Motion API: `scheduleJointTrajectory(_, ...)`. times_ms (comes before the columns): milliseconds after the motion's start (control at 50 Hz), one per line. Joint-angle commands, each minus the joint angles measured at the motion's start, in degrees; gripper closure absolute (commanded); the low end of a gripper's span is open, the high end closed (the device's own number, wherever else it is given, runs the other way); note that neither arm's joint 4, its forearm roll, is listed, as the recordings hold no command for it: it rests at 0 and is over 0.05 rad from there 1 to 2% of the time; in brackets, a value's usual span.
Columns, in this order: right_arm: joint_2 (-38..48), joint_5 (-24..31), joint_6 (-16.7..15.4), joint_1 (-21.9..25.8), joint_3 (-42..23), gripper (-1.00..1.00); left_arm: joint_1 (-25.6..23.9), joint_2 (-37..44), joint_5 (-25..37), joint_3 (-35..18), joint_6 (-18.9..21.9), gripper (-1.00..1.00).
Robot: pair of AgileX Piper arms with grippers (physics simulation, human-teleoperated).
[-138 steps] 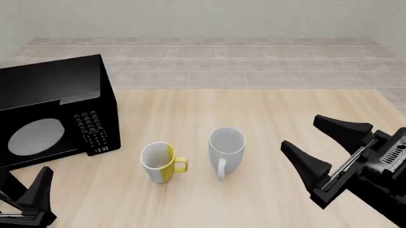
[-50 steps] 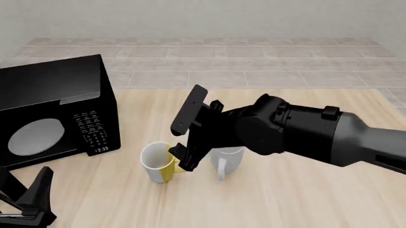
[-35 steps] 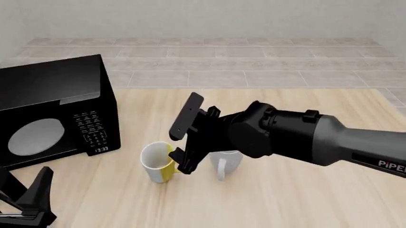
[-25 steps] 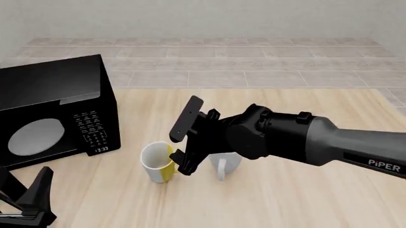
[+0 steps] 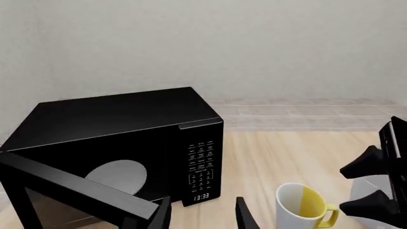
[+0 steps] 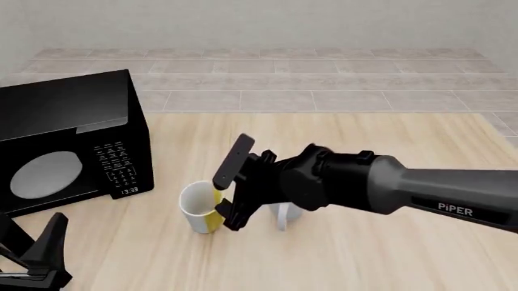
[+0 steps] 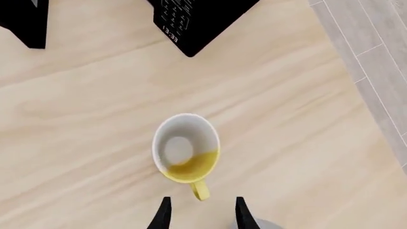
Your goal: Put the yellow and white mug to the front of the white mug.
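Right gripper (image 6: pixel 227 185) hangs over the yellow and white mug (image 6: pixel 199 207), jaws spread (left gripper (image 5: pixel 202 217) released too).

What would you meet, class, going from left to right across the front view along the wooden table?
Left gripper → microwave → yellow and white mug → right gripper, open above that mug's handle side → white mug, mostly hidden behind the right arm.
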Motion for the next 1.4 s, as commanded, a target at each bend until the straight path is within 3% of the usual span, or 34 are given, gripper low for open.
scheduleJointTrajectory(20, 1.3, -0.6, 0.6, 0.4, 0.2, -1.0, 0.0, 0.0, 0.0, 0.0, 0.0, -1.0)
scheduleJointTrajectory(1400, 12.3, -3.9, 4.0, 0.1, -0.7, -1.0, 0.0, 0.0, 0.0, 0.0, 0.0, -1.0)
